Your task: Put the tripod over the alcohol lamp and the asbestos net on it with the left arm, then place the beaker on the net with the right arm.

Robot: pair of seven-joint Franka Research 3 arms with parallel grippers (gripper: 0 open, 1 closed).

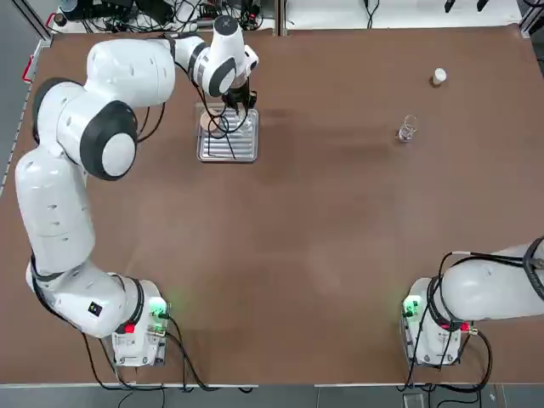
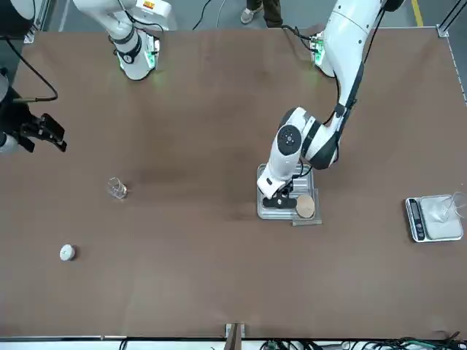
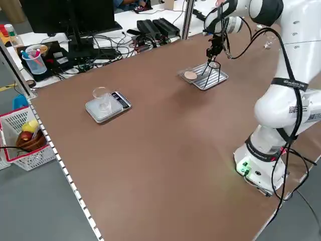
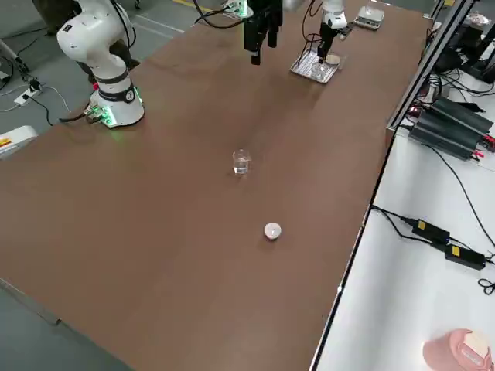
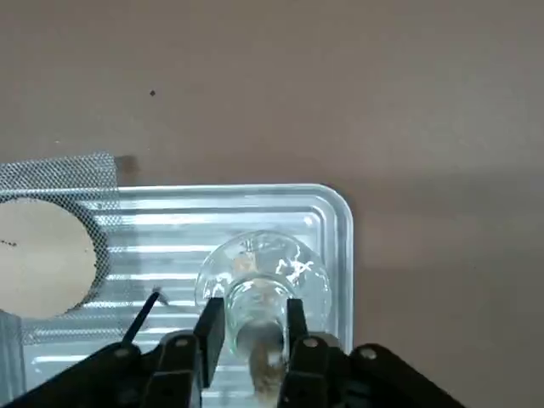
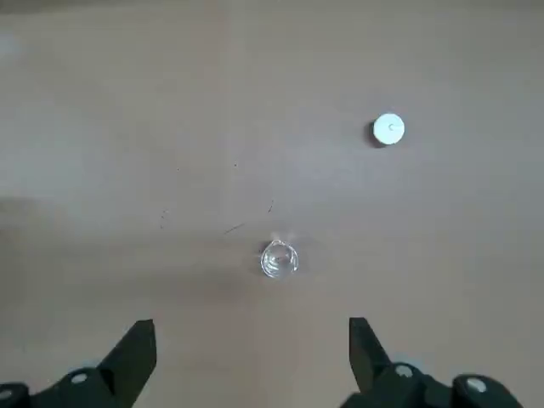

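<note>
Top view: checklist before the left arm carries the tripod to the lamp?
1. Left gripper down at the alcohol lamp on the tray: ok.
2. Tripod secured for lifting: not yet.
3. Alcohol lamp on the tray: ok.
4. Asbestos net lying partly on the tray, untouched: ok.
5. Right gripper raised, jaws open: ok.
6. Beaker on the scale, within the right arm's reach: cannot tell.

brown table (image 1: 340, 255), grey floor (image 4: 31, 340), white bench (image 4: 402, 255)
</note>
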